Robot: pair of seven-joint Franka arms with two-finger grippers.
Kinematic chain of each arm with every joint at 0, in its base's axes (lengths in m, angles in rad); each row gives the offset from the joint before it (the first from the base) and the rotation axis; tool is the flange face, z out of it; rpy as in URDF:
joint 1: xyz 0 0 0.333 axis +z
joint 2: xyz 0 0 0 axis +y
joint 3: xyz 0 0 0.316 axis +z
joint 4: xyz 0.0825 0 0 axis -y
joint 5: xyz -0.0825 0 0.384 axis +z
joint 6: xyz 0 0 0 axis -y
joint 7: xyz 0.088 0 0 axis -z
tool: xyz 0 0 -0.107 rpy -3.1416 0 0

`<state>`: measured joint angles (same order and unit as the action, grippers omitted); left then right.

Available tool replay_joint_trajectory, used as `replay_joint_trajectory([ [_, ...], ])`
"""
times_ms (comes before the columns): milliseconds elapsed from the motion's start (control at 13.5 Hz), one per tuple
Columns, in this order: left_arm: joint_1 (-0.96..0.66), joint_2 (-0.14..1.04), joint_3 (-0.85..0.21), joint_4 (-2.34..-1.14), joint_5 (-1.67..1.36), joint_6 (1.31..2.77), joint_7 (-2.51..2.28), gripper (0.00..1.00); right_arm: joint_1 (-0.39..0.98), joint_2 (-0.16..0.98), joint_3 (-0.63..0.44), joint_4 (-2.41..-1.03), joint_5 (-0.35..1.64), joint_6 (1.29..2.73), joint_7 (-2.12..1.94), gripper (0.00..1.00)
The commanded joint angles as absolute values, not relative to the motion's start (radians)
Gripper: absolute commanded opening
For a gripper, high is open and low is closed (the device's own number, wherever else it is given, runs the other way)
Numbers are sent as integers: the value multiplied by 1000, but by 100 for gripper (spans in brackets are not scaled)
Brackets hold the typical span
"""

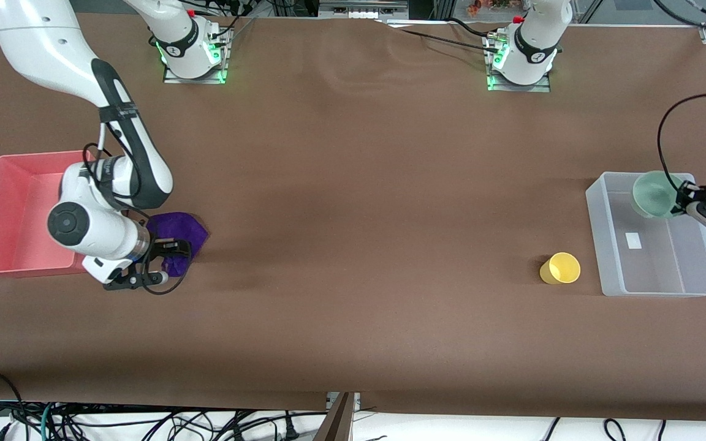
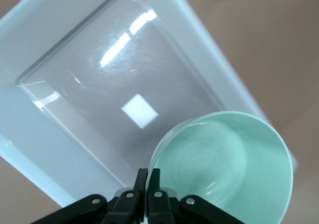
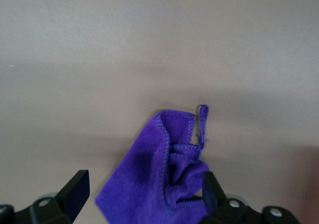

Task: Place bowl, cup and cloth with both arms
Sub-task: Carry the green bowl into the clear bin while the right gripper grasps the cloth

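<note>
Bowl: pale green, held by its rim in your left claw, whose fingers are pinched shut on the rim; it hangs over the clear bin at the left arm's end of the table, over the end of the bin farther from the front camera. A white label shows on the bin floor.

Cup: yellow, standing on the table just beside the clear bin, toward the right arm's end from it, apart from the wall.

Cloth: purple, crumpled on the table just beside the pink bin at the right arm's end.

Your right claw: spread open, fingers either side of the cloth's edge in the right wrist view, low over the cloth's nearer part, not closed on it.
</note>
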<state>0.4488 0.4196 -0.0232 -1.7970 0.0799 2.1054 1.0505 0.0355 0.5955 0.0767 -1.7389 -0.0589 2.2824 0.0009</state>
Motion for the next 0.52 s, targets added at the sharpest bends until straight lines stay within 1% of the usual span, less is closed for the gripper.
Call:
replay_joint_trajectory([
  [0, 478, 550, -35, -1741, 100, 2210, 1075, 0, 15, 557, 75, -1841, -54, 2342, 8, 100],
  [74, 488, 575, -35, -1741, 86, 2238, 1080, 0, 11, 552, 71, -1857, -54, 2339, 5, 100],
  [148, 488, 584, -35, -1741, 84, 2250, 1080, 11, -3, 546, 71, -1877, -54, 2336, -3, 100],
  [222, 488, 583, -37, -1741, 83, 2250, 1077, 68, -12, 546, 71, -1896, -54, 2342, -9, 100],
  [295, 488, 578, -37, -1740, 83, 2246, 1080, 100, -15, 546, 71, -1908, -54, 2348, -9, 97],
  [369, 486, 562, -40, -1741, 84, 2234, 1078, 100, -17, 546, 69, -1914, -54, 2350, -9, 66],
  [443, 483, 534, -44, -1738, 84, 2194, 1075, 100, -15, 546, 69, -1914, -54, 2347, -2, 32],
])
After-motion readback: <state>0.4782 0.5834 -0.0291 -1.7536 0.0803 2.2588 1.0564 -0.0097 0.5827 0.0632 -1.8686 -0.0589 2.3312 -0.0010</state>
